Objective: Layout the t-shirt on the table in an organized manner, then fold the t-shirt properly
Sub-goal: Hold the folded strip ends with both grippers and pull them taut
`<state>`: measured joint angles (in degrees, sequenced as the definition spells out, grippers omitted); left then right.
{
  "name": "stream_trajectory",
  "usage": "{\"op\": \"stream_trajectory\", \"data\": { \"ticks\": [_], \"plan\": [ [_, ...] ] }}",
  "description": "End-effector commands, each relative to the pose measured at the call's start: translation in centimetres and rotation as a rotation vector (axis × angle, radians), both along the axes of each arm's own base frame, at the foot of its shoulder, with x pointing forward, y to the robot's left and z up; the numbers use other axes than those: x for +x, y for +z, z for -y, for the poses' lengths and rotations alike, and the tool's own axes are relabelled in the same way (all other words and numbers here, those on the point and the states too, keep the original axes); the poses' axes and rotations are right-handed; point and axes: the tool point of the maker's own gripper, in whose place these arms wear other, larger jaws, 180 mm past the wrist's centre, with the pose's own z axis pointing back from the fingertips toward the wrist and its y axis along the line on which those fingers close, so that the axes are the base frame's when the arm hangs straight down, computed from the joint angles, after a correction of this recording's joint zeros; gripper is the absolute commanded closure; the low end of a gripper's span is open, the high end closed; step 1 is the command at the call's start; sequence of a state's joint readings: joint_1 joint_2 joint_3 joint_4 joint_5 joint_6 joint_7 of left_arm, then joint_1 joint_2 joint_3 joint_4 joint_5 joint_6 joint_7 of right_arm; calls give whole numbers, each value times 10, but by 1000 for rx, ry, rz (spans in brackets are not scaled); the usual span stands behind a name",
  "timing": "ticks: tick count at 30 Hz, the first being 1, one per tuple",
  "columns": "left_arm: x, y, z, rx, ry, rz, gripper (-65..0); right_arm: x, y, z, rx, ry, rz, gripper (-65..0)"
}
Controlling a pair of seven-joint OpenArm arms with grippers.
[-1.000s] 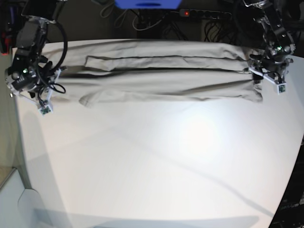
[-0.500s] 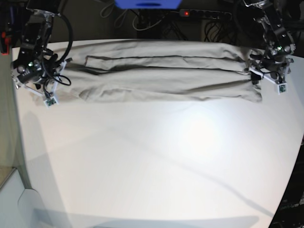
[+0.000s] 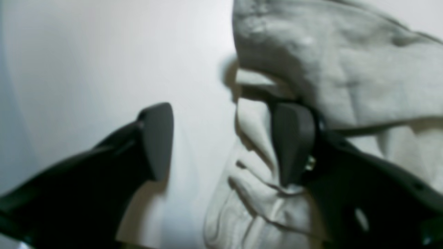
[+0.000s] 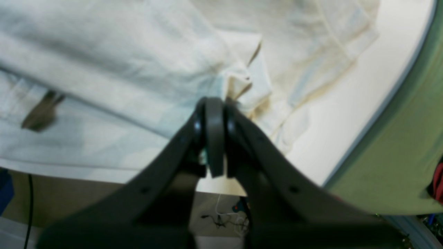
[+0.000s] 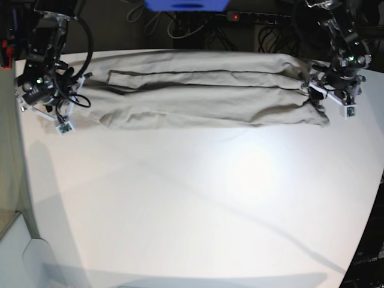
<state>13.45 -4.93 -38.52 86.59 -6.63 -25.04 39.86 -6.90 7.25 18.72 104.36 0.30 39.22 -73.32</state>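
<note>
You get a bright glare patch on the table (image 5: 252, 171) in the base view, with long faint diagonal shadows and bowed edges from the wide lens. Both wrist views are soft: the left gripper (image 3: 221, 145) and right gripper (image 4: 214, 138) look blurred, and the t-shirt (image 4: 138, 62) washes out pale.

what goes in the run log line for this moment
t-shirt: long band across table | left end effector: open at edge | right end effector: shut, cloth unclear
</note>
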Motion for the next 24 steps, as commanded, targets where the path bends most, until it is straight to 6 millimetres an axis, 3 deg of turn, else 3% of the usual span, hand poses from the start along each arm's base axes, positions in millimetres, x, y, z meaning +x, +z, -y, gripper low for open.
{"op": "stream_trajectory", "data": {
  "ticks": [1, 5, 7, 11, 15, 18, 21, 24],
  "plan": [
    [-22, -19, 6, 2, -28, -128, -346, 5, 7, 2, -13, 16, 22, 0],
    [-22, -30, 14, -36, -17, -143, -86, 1, 4, 2, -12, 16, 11, 0],
    [-22, -38, 16, -57, -9, -159, 0, 0, 4, 2, -12, 16, 9, 0],
    [-30, -53, 20, -91, 2, -196, -5, 0, 4, 2, -12, 16, 9, 0],
    [-24, -47, 23, -117, 12, -147, -5, 0, 4, 2, -12, 17, 9, 0],
    [-17, -31, 20, -103, 13, -99, -5, 1, 4, 2, -12, 17, 11, 0],
    [-6, -3, 9, -53, 20, -23, -5, 1, 4, 2, -12, 17, 11, 0],
    [7, 21, 12, -22, 11, 49, -5, 2, 5, 2, -12, 17, 14, 0]
  ]
}}
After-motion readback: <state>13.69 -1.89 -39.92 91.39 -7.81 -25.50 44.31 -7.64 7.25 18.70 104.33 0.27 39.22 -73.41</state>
